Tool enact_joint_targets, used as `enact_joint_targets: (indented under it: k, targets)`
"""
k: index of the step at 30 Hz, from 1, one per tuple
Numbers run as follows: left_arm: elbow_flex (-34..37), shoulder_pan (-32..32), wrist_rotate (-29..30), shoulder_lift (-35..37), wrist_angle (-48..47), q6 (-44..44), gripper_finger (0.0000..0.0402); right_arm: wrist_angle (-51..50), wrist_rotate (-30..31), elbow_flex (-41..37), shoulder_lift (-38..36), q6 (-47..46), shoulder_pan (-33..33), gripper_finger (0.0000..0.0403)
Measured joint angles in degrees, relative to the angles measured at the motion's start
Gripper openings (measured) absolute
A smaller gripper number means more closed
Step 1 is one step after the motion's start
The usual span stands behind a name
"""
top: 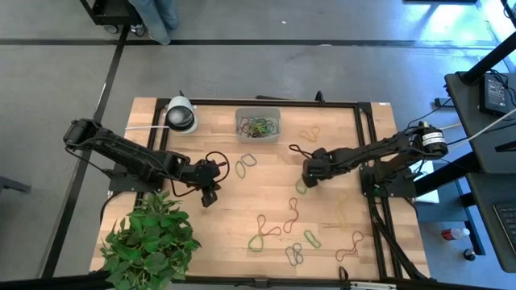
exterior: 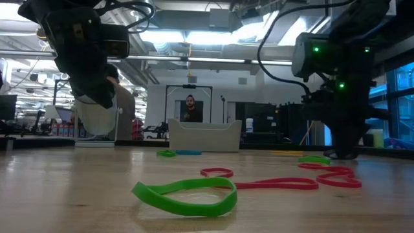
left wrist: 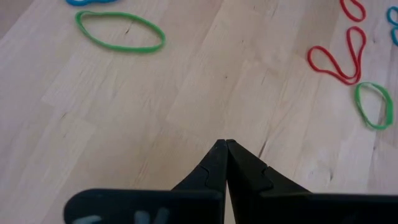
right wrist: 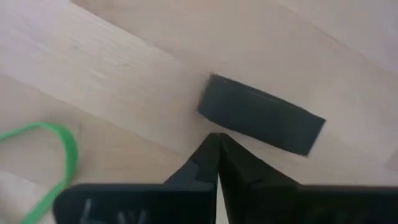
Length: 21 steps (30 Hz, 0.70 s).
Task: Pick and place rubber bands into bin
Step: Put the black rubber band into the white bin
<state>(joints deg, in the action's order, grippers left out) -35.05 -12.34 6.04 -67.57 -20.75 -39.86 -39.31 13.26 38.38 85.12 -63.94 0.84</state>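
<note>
Clear bin (top: 257,125) holding rubber bands (top: 260,126), both grippers' jaws closed, empty

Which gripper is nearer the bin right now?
Right, though not by much. The right gripper sits right of and below the bin in the high view; the left gripper sits lower-left of it, a bit farther.

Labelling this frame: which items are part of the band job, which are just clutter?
Job:
rubber bands loose on the table
bin, bands already inside
left gripper, shut
right gripper, shut

Clutter:
plant
tape roll
black block
</note>
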Motion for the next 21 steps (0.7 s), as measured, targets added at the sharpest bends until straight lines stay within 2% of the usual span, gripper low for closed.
enact_joint_targets:
  k: [4,9,12,15,17,19,21]
  targets:
    - [0.0,0.0,0.0,0.0,0.0,0.0,0.0001,-0.2,0.0,0.6,0.0,0.0,0.0,0.0006]
    - [0.0,0.0,-0.8,0.0,0.0,0.0,0.0001,-1.0,-3.4,2.4,-0.2,4.6,0.0,0.0031]
    - [0.0,0.0,-1.2,0.0,0.0,0.0,0.0001,-5.1,-4.3,5.8,-0.8,7.8,0.0,0.0043]
    - [0.0,0.0,-1.2,0.0,0.0,0.0,0.0001,-10.8,-3.0,9.8,-1.8,11.7,0.0,0.0055]
    - [0.0,0.0,-1.2,0.0,0.1,0.0,0.0001,-14.3,0.0,11.9,-2.3,14.4,-0.1,0.0065]
    - [0.0,0.0,-1.2,0.0,0.1,0.0,0.0001,-17.0,2.8,12.9,-2.5,17.6,-0.8,0.008]
    - [0.0,0.0,-1.2,0.0,0.1,0.0,0.0001,-17.4,3.1,12.8,-2.4,20.9,-2.8,0.0099]
